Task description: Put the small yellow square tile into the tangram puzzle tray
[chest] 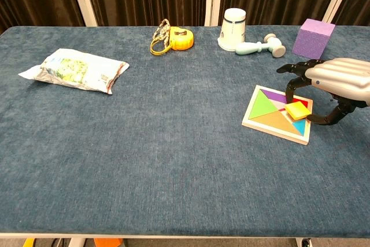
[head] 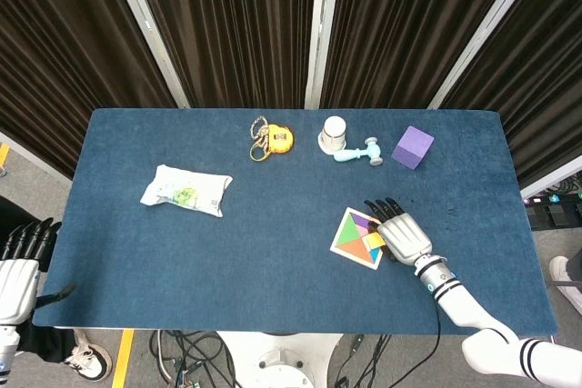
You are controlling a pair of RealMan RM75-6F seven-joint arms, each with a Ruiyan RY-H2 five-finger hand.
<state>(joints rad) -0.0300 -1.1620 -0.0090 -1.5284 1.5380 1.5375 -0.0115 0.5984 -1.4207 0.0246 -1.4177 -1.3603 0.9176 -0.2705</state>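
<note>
Hovering over the right part of the tangram puzzle tray (chest: 277, 114), the robot's right hand (chest: 332, 85) carries the small yellow square tile (chest: 297, 110) between its curled fingers (chest: 296, 73) and thumb. The tray lies flat on the blue table (head: 273, 252), toward the right and the near edge. In the chest view the tile sits tilted just above the tray's coloured pieces, over the red and blue ones, with the dark fingertips arched around it from the far side and the thumb reaching in from the near right. Whether the tile already touches the tray cannot be told.

By the look of things, the carrying step is close to its end and the placing step is in hand. The next move calls for turning the tile to match its empty slot, lowering it until it lies flat, then spreading the fingers to let it go without nudging the neighbouring pieces.

Far off at the near left corner, the left hand (head: 18, 265) rests beyond the table edge, fingers apart and straight, holding nothing. It appears only in the head view.
</note>
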